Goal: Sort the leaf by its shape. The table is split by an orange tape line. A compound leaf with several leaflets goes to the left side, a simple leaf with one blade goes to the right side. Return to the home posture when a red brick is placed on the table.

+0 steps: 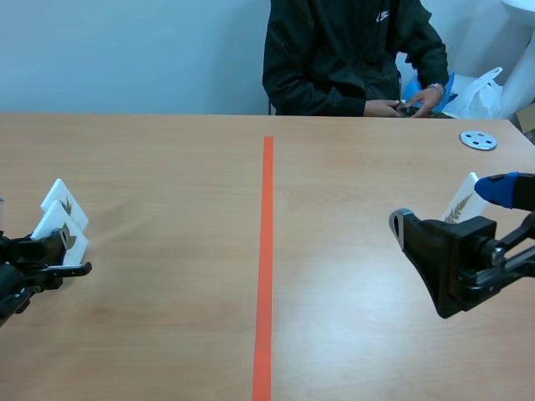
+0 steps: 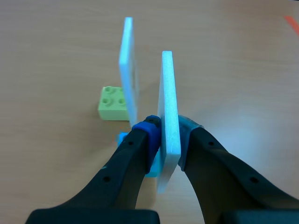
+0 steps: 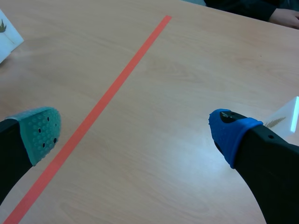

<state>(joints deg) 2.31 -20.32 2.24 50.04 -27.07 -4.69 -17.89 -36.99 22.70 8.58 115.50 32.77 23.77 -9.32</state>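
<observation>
My left gripper (image 1: 68, 253) is at the table's left side, shut on a white leaf card (image 2: 169, 116) that I see edge-on between its pads; the same card (image 1: 55, 227) shows a brownish leaf print. Just ahead stands a second white leaf card (image 2: 127, 65) in a light green brick (image 2: 112, 103); this second card (image 1: 67, 200) stands behind the held one. A blue base (image 2: 122, 138) peeks from under the held card. My right gripper (image 3: 135, 135) hangs open over the right half, nothing between its fingers. A third leaf card (image 1: 461, 203) stands close beside its blue-padded finger (image 3: 230, 133).
The orange tape line (image 1: 266, 251) runs down the table's middle. A person in a dark jacket (image 1: 343, 50) sits across the table with hands at the far edge. A grey disc (image 1: 478, 139) lies at the far right. A white bag (image 1: 481, 92) sits behind it.
</observation>
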